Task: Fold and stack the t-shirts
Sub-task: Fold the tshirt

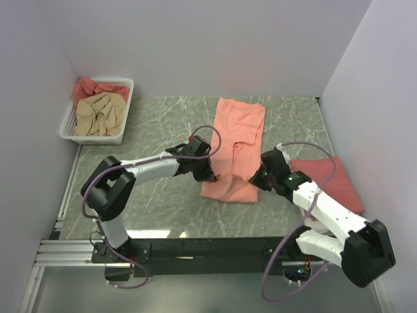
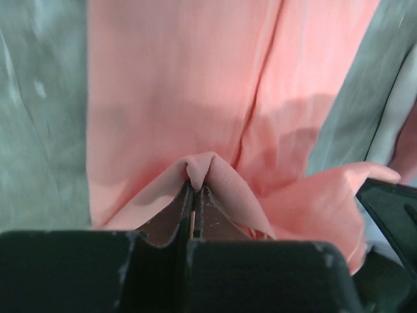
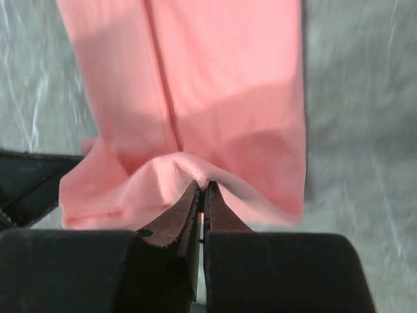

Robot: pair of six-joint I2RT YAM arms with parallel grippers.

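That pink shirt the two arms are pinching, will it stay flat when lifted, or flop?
Probably flop: the salmon-pink shirt bunches into soft folds where the left jaws and right jaws are shut on it. It looks thin and light, so it should lift easily. Its unheld middle would likely sag between the pinches.
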